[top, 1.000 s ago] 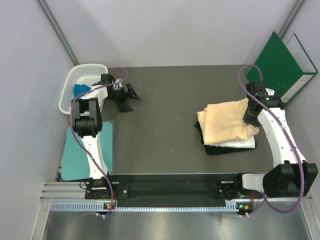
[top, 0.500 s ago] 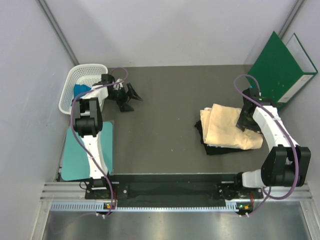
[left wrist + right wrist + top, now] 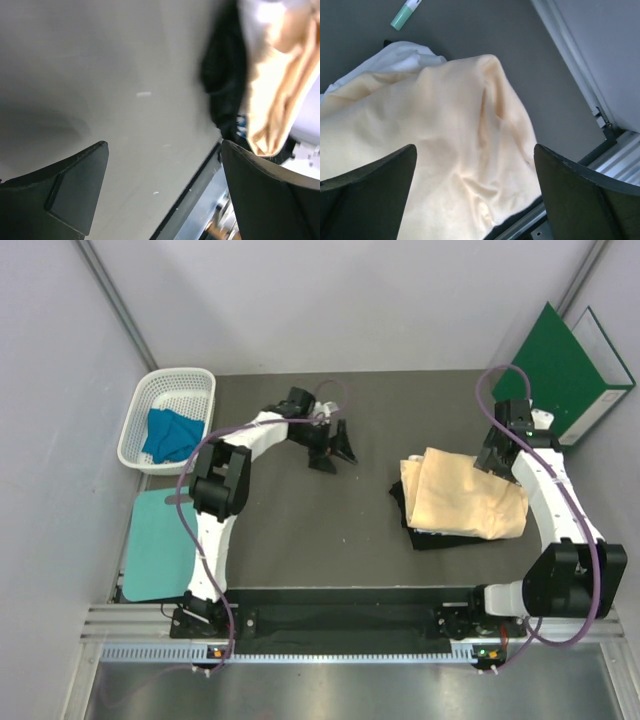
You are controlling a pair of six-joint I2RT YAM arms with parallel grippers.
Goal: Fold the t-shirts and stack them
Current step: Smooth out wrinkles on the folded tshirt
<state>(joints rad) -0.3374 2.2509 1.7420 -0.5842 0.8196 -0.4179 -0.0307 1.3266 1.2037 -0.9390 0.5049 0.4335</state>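
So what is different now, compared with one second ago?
The left tool swung from beside the basket toward the middle of the table, open and empty. The right tool let the peach t-shirt settle flatter and drew back to its far edge, open. The blue t-shirt, basket and green folder stayed.

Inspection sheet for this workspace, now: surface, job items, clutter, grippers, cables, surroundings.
Surface: dark grey table, no spills seen.
Job's things: peach t-shirt atop white t-shirt and dark t-shirt; blue t-shirt crumpled in the basket.
Clutter: teal board at near left; green folder leaning at far right.
Grippers: left gripper open above table; right gripper open over the peach t-shirt, holding nothing.
Cables: purple cables looped along both arms, no snag seen.
Surroundings: grey walls; metal rail at near edge.
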